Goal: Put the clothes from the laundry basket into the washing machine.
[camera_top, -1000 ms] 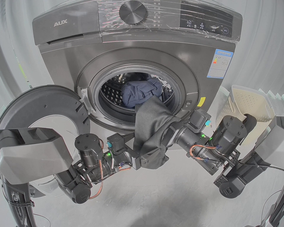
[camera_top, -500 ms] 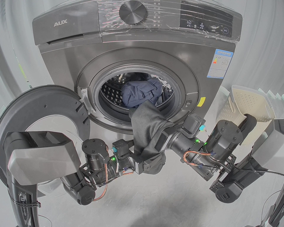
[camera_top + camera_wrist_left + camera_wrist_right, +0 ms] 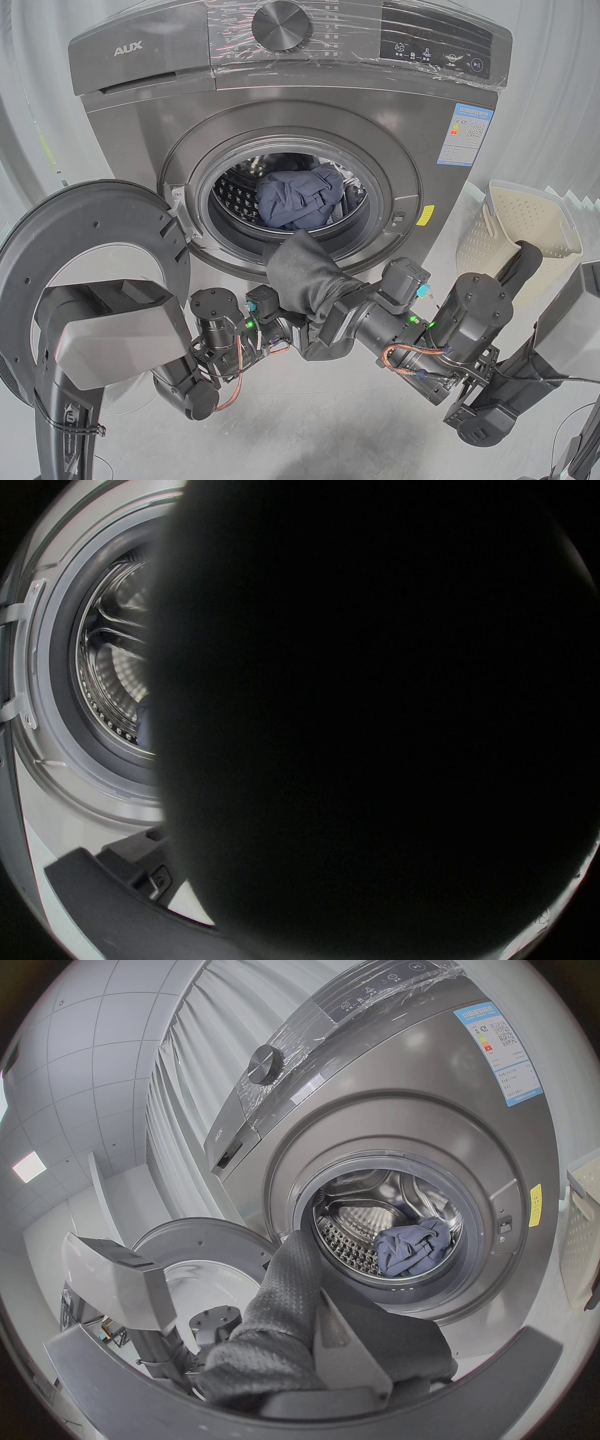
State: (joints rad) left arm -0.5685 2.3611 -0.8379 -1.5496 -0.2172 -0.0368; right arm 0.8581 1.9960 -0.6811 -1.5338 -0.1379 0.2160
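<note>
Head view: black garment (image 3: pixel 306 281) has slipped back out of the drum (image 3: pixel 237 194), bunched over my left gripper (image 3: pixel 299 335) and right gripper (image 3: pixel 340 1360) just below it. I cannot tell their grip; loading remains unfinished.

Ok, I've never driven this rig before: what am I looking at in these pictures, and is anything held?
A two-armed robot faces a washing machine. The wide picture is from its head camera, looking down: left arm on the left, right arm on the right. The other two are from wrist cameras. The round door stands open at the left; a navy garment lies in the drum. A dark grey garment is draped over both arm ends, at the opening's lower rim; how it is gripped is hidden. The laundry basket stands at the right, a dark cloth over its rim.
</note>
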